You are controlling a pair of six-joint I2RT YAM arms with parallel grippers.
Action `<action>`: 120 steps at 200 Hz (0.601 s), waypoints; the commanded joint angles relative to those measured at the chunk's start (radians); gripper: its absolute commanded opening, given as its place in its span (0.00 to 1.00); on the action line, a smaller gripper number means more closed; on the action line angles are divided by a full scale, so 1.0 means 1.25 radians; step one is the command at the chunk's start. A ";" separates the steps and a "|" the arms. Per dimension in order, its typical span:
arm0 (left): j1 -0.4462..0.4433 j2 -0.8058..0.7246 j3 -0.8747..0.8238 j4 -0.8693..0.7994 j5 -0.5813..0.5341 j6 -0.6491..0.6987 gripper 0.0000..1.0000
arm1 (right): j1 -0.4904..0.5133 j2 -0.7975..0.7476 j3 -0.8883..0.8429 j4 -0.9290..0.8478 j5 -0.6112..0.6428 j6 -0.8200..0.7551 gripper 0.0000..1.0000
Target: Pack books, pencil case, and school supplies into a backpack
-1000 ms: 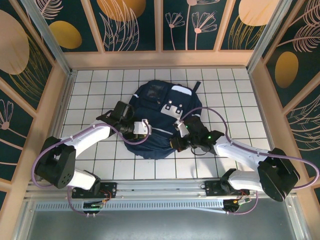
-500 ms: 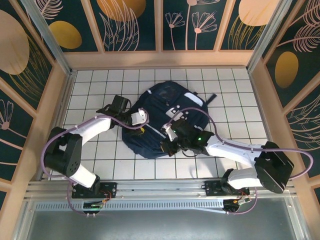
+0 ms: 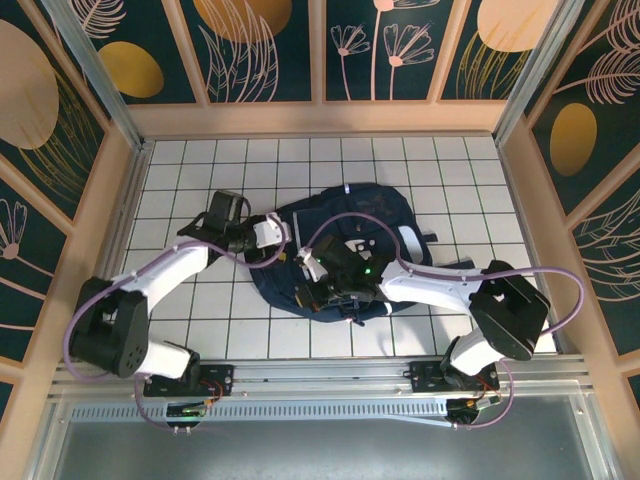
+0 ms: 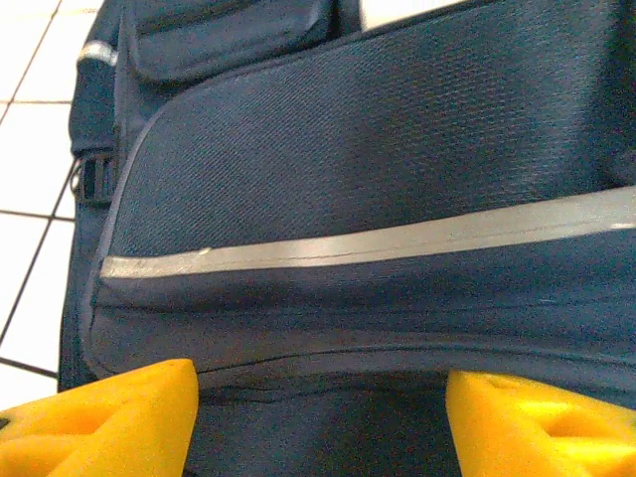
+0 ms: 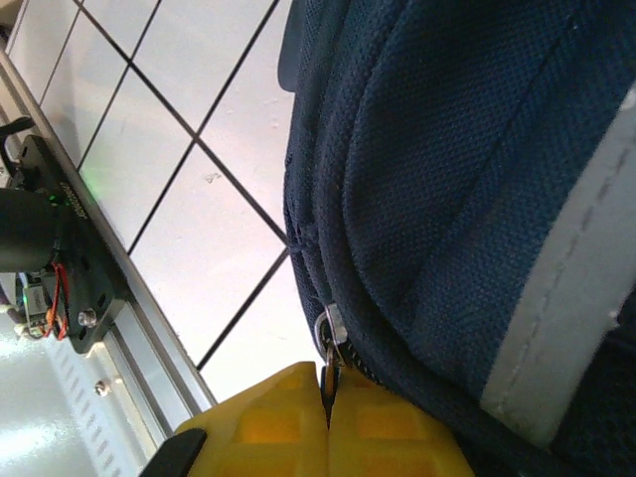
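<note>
While the left tool (image 3: 280, 243) stands at the left end of the bag, the backpack (image 3: 365, 212) lies just to its right on the white-tiled worktop (image 3: 180, 170). In the left wrist view the two yellow fingers (image 4: 99, 417) sit wide apart at the bottom corners. Navy fabric and a grey stripe (image 4: 397, 238) of the backpack spread between and beyond them, and nothing is pinched.

Further right, the right tool (image 3: 312, 285) sits at the near-left edge of the bag, and the right arm lies along the bag's near side. In the right wrist view its yellow fingers are pressed together on the metal zipper pull (image 5: 331, 338) at the bag's seam. Bare tiles lie to the left of the fabric.

Orientation: the backpack lies flat. Its long axis runs roughly left to right, angled slightly toward the far right, and a black strap (image 3: 428, 238) protrudes at the right end.

Change: one second earlier the long axis ran near to far, and half a second ago it lay oblique. The bag has thus turned clockwise. The right tool has shifted leftward along the near edge, and the left tool sits slightly farther left and farther back than before.
</note>
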State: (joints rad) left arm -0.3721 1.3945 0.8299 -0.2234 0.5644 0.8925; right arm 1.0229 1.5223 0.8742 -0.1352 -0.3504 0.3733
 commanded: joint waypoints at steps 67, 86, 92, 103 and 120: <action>-0.115 -0.089 -0.045 -0.132 -0.031 0.110 0.73 | -0.018 -0.080 -0.050 0.030 -0.067 -0.024 0.00; -0.137 -0.021 0.016 -0.200 -0.031 0.126 0.68 | -0.029 -0.103 -0.059 0.014 -0.060 -0.028 0.00; -0.144 -0.001 0.030 -0.218 -0.029 0.131 0.66 | -0.036 -0.110 -0.065 0.014 -0.061 -0.025 0.00; -0.154 0.030 0.048 -0.243 -0.023 0.154 0.60 | -0.045 -0.121 -0.075 0.016 -0.064 -0.022 0.00; -0.170 0.057 0.063 -0.244 -0.009 0.171 0.48 | -0.054 -0.135 -0.085 0.016 -0.056 -0.022 0.00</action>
State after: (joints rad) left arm -0.5636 1.4128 0.8753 -0.4320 0.5419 1.0355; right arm 0.9737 1.4124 0.7784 -0.1375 -0.4076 0.3733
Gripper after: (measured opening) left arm 0.548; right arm 0.049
